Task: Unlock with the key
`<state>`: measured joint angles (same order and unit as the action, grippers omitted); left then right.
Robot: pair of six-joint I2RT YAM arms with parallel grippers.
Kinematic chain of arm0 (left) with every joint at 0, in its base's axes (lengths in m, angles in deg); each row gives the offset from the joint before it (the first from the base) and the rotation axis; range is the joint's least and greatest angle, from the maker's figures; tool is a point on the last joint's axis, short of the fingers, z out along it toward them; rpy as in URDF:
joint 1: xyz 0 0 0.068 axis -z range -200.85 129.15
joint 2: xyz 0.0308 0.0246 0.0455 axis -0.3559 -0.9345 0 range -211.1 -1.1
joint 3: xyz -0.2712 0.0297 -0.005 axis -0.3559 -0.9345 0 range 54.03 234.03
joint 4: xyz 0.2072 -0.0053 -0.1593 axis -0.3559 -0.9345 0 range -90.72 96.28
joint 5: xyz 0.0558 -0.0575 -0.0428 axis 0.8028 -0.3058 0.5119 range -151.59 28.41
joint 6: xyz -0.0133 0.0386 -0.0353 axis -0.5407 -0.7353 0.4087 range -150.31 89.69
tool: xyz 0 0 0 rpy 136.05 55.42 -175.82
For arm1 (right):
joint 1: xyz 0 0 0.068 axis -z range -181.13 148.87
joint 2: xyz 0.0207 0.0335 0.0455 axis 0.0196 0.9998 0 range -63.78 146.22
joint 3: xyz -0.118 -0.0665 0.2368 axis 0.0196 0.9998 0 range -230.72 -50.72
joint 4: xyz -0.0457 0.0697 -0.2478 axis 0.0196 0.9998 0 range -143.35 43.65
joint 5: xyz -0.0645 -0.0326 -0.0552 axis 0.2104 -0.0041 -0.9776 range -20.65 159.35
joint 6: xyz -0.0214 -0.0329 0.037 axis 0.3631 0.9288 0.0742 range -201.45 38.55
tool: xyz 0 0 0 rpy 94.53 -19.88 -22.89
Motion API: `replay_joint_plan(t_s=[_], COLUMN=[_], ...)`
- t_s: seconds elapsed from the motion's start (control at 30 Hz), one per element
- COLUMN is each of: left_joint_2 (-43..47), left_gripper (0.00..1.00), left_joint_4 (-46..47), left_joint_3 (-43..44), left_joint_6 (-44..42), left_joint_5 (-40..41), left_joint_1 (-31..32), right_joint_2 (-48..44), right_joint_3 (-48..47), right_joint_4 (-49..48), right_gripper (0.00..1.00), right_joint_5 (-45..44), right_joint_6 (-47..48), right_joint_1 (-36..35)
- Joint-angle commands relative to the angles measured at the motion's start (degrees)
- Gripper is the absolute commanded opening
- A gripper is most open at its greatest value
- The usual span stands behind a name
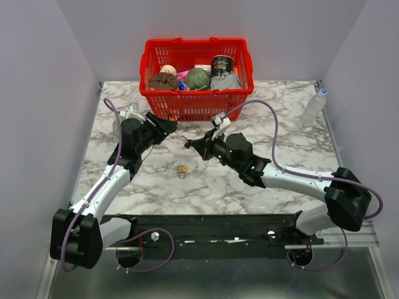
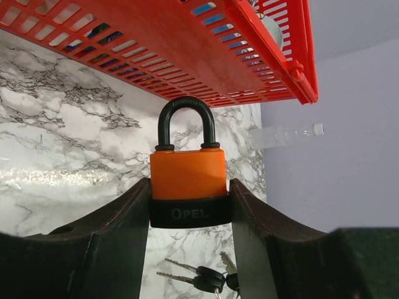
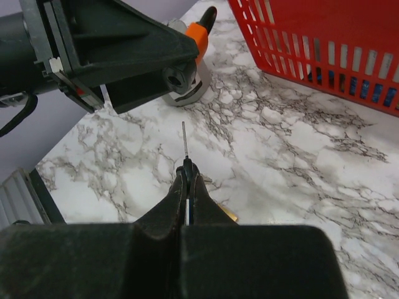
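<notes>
My left gripper (image 2: 189, 190) is shut on the orange-and-black padlock (image 2: 188, 177), gripping its black base with the shackle pointing away from the wrist. In the top view the left gripper (image 1: 168, 126) sits just in front of the basket. My right gripper (image 3: 189, 169) is shut on the key (image 3: 184, 140). The key's black head is pinched between the fingertips and its thin blade sticks straight out. The blade points toward the left gripper's body (image 3: 124, 56) and stops short of it. The padlock (image 3: 201, 30) shows as an orange edge behind that body. From above, the right gripper (image 1: 191, 143) is close to the right of the left one.
A red basket (image 1: 196, 107) full of items stands right behind both grippers. A small brass padlock (image 1: 182, 169) lies on the marble table in front of them. Several more black-headed keys (image 2: 209, 278) show below the held padlock. A clear bottle (image 1: 313, 107) stands at the right wall.
</notes>
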<state>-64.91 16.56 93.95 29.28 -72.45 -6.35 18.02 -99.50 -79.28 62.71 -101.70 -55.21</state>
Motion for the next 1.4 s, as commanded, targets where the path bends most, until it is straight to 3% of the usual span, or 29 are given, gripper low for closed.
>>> replay_joint_plan(t_s=[0.0,0.7,1.37], left_joint_2=[0.4,-0.6,-0.6], left_gripper=[0.00,0.00,0.00], left_joint_4=[3.4,4.9,5.4], left_joint_3=[-0.2,-1.2,-1.4], left_joint_6=[2.0,3.8,4.0], left_joint_5=[-2.6,-4.2,-4.2], left_joint_1=[-2.2,-4.0,-4.5], right_joint_2=[3.3,12.7,14.7], right_joint_3=[-3.2,-12.9,-14.2], right_joint_4=[-7.3,-2.3,0.0], right_gripper=[0.01,0.01,0.01], right_joint_5=[-4.3,-3.2,-4.2], right_joint_6=[1.6,3.8,3.5], right_joint_1=[-1.0,-2.1,-2.1])
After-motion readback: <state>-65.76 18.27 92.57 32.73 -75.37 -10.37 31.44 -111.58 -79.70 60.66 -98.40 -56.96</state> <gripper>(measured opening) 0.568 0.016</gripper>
